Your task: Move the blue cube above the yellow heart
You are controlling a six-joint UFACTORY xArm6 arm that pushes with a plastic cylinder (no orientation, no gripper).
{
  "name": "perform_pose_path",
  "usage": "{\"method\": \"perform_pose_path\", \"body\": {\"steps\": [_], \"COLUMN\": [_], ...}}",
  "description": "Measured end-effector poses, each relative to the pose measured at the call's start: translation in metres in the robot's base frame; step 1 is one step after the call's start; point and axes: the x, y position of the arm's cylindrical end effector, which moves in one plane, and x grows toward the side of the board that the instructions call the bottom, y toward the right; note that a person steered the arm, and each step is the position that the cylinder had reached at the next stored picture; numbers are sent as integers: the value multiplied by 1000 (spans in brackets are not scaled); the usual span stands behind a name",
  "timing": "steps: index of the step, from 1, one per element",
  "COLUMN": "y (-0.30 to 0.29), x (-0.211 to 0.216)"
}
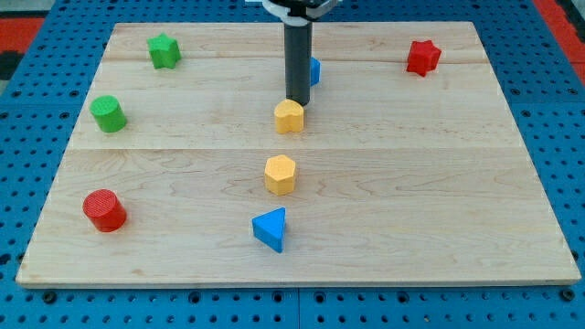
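The blue cube [314, 70] sits near the view's top centre, mostly hidden behind my dark rod. The yellow heart [289, 116] lies just below it on the wooden board [457, 183]. My tip [298, 100] rests at the heart's upper right edge, between the heart and the cube, touching or nearly touching the heart.
A yellow hexagon [281, 174] lies below the heart, and a blue triangle [271, 228] below that. A green star [164, 50] and a green cylinder [108, 113] are at the view's left, a red cylinder [104, 209] at lower left, a red star [423, 57] at upper right.
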Motion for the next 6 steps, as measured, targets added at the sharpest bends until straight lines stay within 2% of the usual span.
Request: {"method": "perform_pose_path", "body": {"steps": [1,2,3,4,5,6], "y": [-1,0,67,89,61,5], "x": [20,18,-4,-47,-89,-96]}}
